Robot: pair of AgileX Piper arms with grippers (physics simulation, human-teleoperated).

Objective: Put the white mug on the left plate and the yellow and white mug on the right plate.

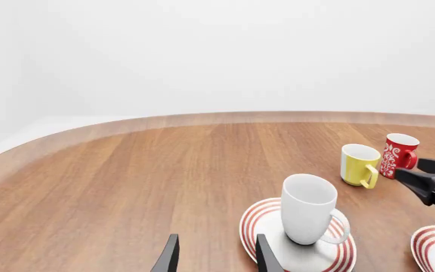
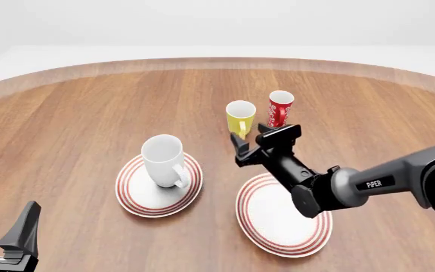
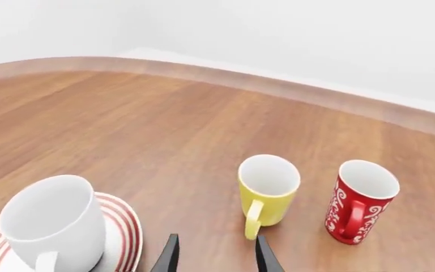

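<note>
The first half of the task can be judged done: the white mug (image 2: pixel 163 160) stands upright on the left plate (image 2: pixel 136 199), its mouth up and its handle turned toward the near edge of the table (image 2: pixel 74 113), slightly to the right. The step in hand is taken to be the pickup of the yellow mug (image 2: pixel 240 117).

That mug is seen upright on the bare table, beyond the right plate (image 2: pixel 278 226) and just beside a red cup (image 2: pixel 280 107), the two apart but close. Its long axis is vertical, its white inside is shown, and its handle is pointed toward the near edge, roughly at the right end effector (image 2: pixel 261 143).

The right end effector is held released, with nothing between its fingers, just short of the handle and above the far rim of the right plate. In the right wrist view the handle is seen lined up with the gap between the fingertips.

For the next move, a short advance and a little descent would be needed, so that the handle or the near wall is taken between the fingers; the red cup should be left undisturbed. A lift and a short carry back to the right plate would then be called for.

The left end effector (image 2: pixel 4 229) is parked released and empty at the near left, well apart from the left plate.
</note>
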